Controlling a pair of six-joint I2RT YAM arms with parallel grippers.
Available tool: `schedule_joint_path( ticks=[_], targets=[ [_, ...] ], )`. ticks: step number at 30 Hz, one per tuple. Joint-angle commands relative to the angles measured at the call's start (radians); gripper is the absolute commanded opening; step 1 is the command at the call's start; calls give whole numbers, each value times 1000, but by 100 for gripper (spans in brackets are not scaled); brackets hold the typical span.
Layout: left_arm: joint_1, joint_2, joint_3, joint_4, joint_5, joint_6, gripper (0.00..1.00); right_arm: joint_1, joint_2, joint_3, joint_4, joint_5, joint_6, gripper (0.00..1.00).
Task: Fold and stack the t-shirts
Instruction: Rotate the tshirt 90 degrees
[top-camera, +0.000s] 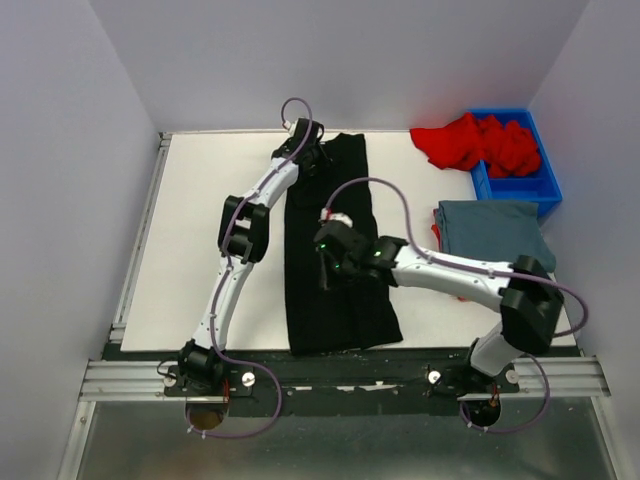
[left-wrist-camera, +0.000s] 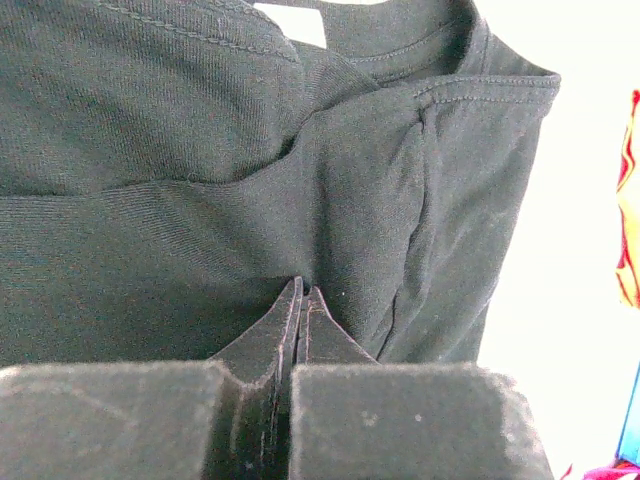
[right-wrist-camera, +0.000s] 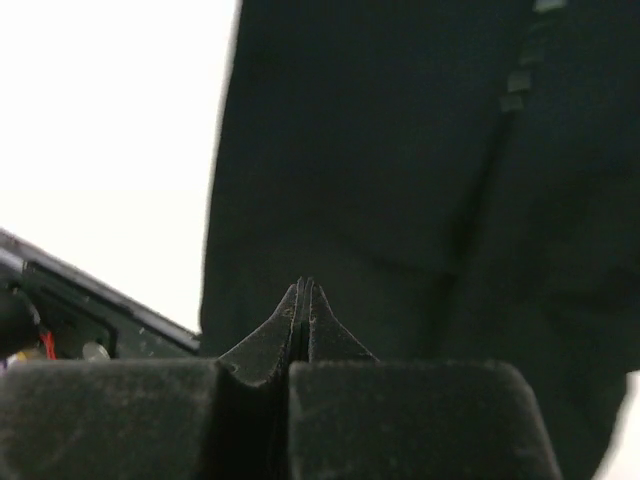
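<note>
The black t-shirt (top-camera: 340, 310) lies on the white counter (top-camera: 190, 230) as a long, narrow strip. Its collar end is almost at the far edge, and its hem reaches the near edge, just by the dark rail (top-camera: 340, 368) that carries the arm bases. The left tool (top-camera: 318, 158) is at the far end of the strip. In its wrist view the two fingers are pressed fully together, with their tips against a crease of black cloth just below the collar (left-wrist-camera: 400, 60). Whether any fabric is caught between them cannot be told. The right tool (top-camera: 325, 268) hangs over the middle of the strip, with its arm reaching in from the right. Its fingers are also closed tight and hold nothing, and the shirt's straight long edge and bare counter show beyond them. A wide stretch of bare counter lies left of the black shirt, out to the left wall. On the right there is a narrower bare band, crossed by the right arm, between the black shirt and a folded slate-blue t-shirt (top-camera: 495, 230) near the right edge. A sliver of orange-red cloth (top-camera: 436, 232) shows at the slate-blue shirt's inner edge. In the far right corner a bright red t-shirt (top-camera: 460, 142) lies crumpled, part of it on the counter and part over the rim of a blue plastic bin (top-camera: 545, 186).
</note>
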Motion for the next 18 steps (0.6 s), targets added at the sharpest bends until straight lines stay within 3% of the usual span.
schedule_joint_path(
  ticks=[1,4,7,11,16,18],
  targets=[
    [-9,64,47,17,-8,47,0,-135,-135,-138,49,28,-82,1],
    [2,60,59,88,26,50,0,-217,-209,-225,32,7,-97,4],
    [2,13,56,114,80,89,1,-251,-289,-318,24,10,-90,24],
    [5,-158,-74,131,110,186,25,-255,-381,-400,-33,5,-61,40],
    [10,-368,-194,85,153,252,52,-257,-453,-505,-112,-65,27,41],
    [8,-441,-238,39,188,260,69,-257,-484,-549,-129,-102,50,41]
  ],
)
